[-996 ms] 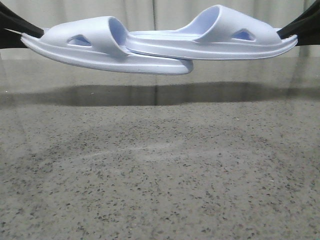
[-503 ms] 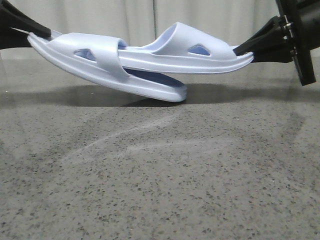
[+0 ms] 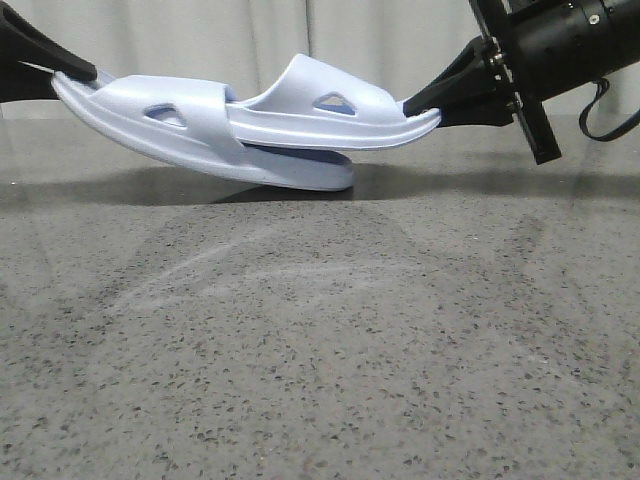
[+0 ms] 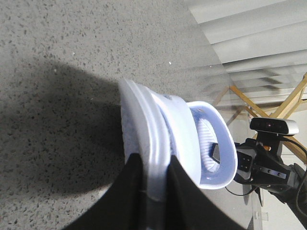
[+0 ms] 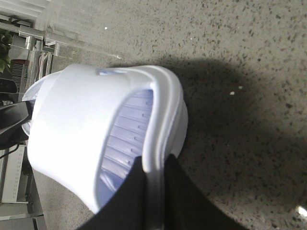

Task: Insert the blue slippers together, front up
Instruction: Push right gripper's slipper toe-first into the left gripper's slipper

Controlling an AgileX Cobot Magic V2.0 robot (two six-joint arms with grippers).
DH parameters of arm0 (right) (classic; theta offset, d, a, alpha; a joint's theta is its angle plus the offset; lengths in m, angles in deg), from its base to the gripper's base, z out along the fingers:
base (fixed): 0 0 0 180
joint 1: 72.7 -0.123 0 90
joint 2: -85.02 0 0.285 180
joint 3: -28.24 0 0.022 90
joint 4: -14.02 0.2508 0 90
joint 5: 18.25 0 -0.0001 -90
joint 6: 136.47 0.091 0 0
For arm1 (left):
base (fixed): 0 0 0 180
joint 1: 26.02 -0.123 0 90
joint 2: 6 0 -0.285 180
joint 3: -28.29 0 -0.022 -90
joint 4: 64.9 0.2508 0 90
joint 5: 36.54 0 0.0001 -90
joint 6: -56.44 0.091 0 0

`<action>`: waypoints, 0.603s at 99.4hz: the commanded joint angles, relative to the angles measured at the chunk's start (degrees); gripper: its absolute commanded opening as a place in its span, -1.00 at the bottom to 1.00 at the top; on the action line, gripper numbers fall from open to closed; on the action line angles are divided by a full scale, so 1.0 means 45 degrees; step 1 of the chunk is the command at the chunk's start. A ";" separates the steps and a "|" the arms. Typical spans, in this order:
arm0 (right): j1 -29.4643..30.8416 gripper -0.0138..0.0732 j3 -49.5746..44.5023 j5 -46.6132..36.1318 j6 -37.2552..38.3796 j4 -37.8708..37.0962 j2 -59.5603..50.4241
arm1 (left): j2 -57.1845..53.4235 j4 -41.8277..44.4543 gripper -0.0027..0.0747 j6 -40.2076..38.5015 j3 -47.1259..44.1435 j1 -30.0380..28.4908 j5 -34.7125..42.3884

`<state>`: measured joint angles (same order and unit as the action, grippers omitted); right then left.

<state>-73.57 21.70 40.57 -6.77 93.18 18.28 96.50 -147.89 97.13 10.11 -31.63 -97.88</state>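
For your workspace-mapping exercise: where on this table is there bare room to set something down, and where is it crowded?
Free: the speckled tabletop in front of the joined slippers. Crowded: the far strip, where the left gripper and right gripper hold them low.

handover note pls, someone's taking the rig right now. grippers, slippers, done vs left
Left gripper: shut on the toe rim of the left slipper, held tilted, heel low near the table.
Right gripper: shut on the toe rim of the right slipper, roughly level.
Done: the right slipper's heel is threaded under the left slipper's strap, both footbeds up.
Left: whether it is fully seated cannot be told; likely push further, set the pair down, then release.
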 commanded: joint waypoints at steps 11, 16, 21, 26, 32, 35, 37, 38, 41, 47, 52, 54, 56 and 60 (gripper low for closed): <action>0.0089 -0.93 0.0411 0.2318 -0.0243 0.0956 -0.0525 | -0.0459 -0.0997 -0.89 -0.0049 0.0346 0.0190 -0.2515; 0.0341 -0.93 0.0411 0.2505 -0.0243 0.0924 -0.0525 | -0.0459 -0.0997 -0.89 -0.0031 0.0346 0.0058 -0.2515; 0.0616 -0.90 0.0411 0.2690 -0.0243 0.0915 -0.0525 | -0.0459 -0.0973 -0.89 -0.0031 0.0346 -0.0052 -0.2515; 0.0907 -0.83 0.0411 0.2961 -0.0243 0.0915 -0.0525 | -0.0459 -0.0946 -0.89 -0.0031 0.0346 -0.0176 -0.2491; 0.1286 -0.72 0.0411 0.3197 -0.0243 0.0915 -0.0525 | -0.0459 -0.0946 -0.89 -0.0031 0.0346 -0.0263 -0.2464; 0.1447 -0.67 0.0411 0.3284 -0.0243 0.0915 -0.0525 | -0.0459 -0.0946 -0.89 -0.0031 0.0346 -0.0259 -0.2411; 0.1529 -0.63 0.0411 0.3364 -0.0243 0.0915 -0.0525 | -0.0459 -0.0946 -0.89 -0.0031 0.0346 -0.0259 -0.2383; 0.1643 -0.59 0.0411 0.3410 -0.0220 0.0915 -0.0525 | -0.0459 -0.0946 -0.89 -0.0031 0.0346 -0.0259 -0.2382; 0.1788 -0.54 0.0411 0.3546 -0.0221 0.0915 -0.0525 | -0.0459 -0.0946 -0.89 -0.0021 0.0346 -0.0259 -0.2324; 0.2035 -0.46 0.0411 0.3605 -0.0055 0.0893 -0.0525 | -0.0459 -0.0946 -0.89 -0.0001 0.0346 -0.0259 -0.2188; 0.2205 -0.38 0.0411 0.3605 0.0018 0.0837 -0.0525 | -0.0459 -0.0946 -0.89 -0.0001 0.0346 -0.0259 -0.2102; 0.2248 -0.34 0.0411 0.3605 0.0089 0.0775 -0.0525 | -0.0459 -0.0946 -0.89 -0.0001 0.0346 -0.0259 -0.2079; 0.2317 -0.31 0.0411 0.3605 0.0118 0.0753 -0.0525 | -0.0459 -0.0946 -0.89 -0.0001 0.0346 -0.0259 -0.2071; 0.2389 -0.26 0.0411 0.3605 0.0118 0.0659 -0.0525 | -0.0459 -0.0946 -0.89 -0.0001 0.0346 -0.0259 -0.2071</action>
<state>-64.28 21.80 49.76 -6.31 93.89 18.28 96.50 -147.93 97.13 10.11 -32.59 -103.40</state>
